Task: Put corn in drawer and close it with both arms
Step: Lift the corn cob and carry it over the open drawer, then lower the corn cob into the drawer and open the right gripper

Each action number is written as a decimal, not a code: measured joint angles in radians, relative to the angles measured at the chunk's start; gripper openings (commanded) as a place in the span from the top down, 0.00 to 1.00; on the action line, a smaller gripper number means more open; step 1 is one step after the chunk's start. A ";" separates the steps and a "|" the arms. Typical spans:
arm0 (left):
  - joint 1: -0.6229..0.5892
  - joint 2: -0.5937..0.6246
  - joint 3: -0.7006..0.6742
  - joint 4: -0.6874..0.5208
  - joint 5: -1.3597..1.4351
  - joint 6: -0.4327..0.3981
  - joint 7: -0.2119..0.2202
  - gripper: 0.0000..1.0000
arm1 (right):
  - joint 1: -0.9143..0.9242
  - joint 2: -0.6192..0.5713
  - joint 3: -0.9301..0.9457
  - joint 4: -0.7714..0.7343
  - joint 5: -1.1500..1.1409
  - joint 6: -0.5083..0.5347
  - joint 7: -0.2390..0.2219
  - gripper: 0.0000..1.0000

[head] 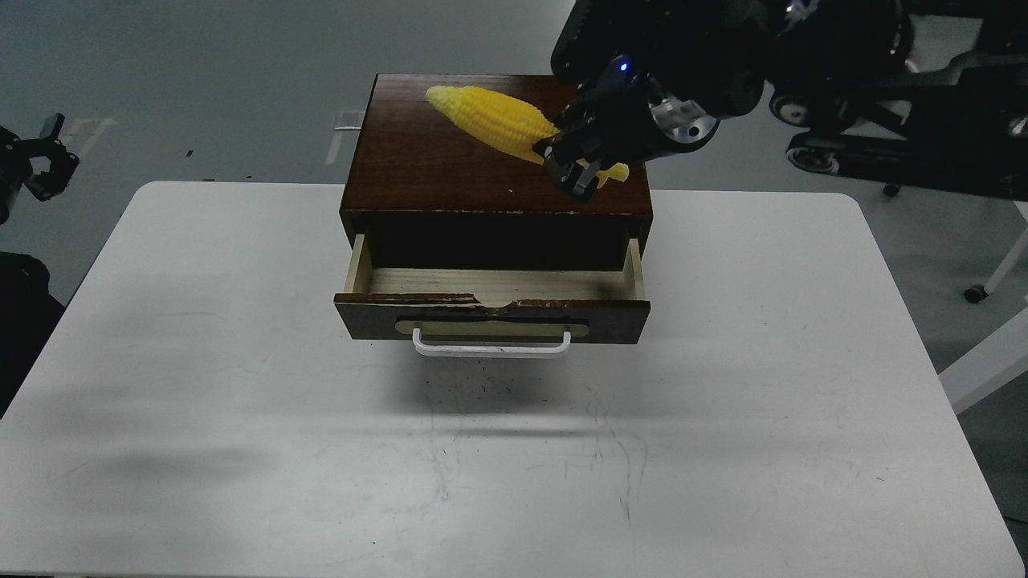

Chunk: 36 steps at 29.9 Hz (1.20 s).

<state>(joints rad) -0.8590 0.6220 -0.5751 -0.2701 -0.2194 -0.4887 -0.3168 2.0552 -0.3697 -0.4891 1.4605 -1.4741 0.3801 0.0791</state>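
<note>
Now the corn [491, 120] is held in the air above the box [418, 172], slanting from the back edge, where its pointed tip is, toward the right front corner, where its thick end is in our right gripper [572, 164]. That gripper comes in from the upper right and its fingers sit on either side of the cob's thick end, with a bit of yellow showing beyond them on the far side. We judge they are closed on the corn, though from this angle the black fingers run together.

We judge the step in hand to be the carry to the drawer: the corn is not yet in the drawer [491, 285], which stands pulled out below the box's front edge, pale inside and with nothing in it that we can see. The next move calls for a carry forward over the front edge and down into the open drawer, with the cob turned along the drawer's width so that it fits. The handle [491, 347] faces us at the front for the closing push afterward.

Our left gripper [48, 156] hangs off the table's [241, 401] left edge, well apart from everything, its fingers spread and holding nothing.
</note>
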 measured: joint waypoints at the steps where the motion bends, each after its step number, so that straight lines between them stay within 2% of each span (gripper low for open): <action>1: 0.000 0.001 0.000 0.000 -0.001 0.000 0.000 0.02 | -0.004 0.016 0.000 0.009 -0.036 0.000 0.005 0.88; 8: 0.003 0.009 -0.002 0.000 -0.003 0.000 -0.003 0.02 | -0.048 0.087 -0.003 0.035 -0.212 -0.001 0.013 0.88; 20: 0.017 0.020 -0.002 0.003 -0.002 0.000 -0.006 0.02 | -0.168 0.096 -0.006 0.046 -0.246 -0.006 0.021 0.84; 24: 0.020 0.016 -0.003 0.003 -0.007 0.000 -0.011 0.02 | -0.176 0.096 -0.008 0.043 -0.250 -0.005 0.021 0.75; 25: 0.020 0.015 -0.003 0.003 -0.008 0.000 -0.011 0.02 | -0.178 0.096 -0.009 0.043 -0.250 -0.004 0.021 0.67; 27: 0.022 0.015 -0.003 0.003 -0.010 0.000 -0.011 0.02 | -0.182 0.096 -0.009 0.043 -0.250 -0.004 0.019 0.59; 28: 0.023 0.015 -0.003 0.003 -0.010 0.000 -0.011 0.02 | -0.183 0.096 -0.009 0.043 -0.250 -0.004 0.019 0.52; 31: 0.024 0.016 -0.003 0.003 -0.010 0.000 -0.011 0.02 | -0.184 0.097 -0.009 0.041 -0.250 -0.004 0.018 0.40; 36: 0.025 0.019 -0.003 0.003 -0.011 0.000 -0.011 0.02 | -0.184 0.093 -0.008 0.041 -0.250 -0.004 0.018 0.37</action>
<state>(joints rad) -0.8345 0.6408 -0.5784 -0.2674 -0.2301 -0.4887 -0.3283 1.8715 -0.2763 -0.4973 1.5017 -1.7241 0.3758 0.0967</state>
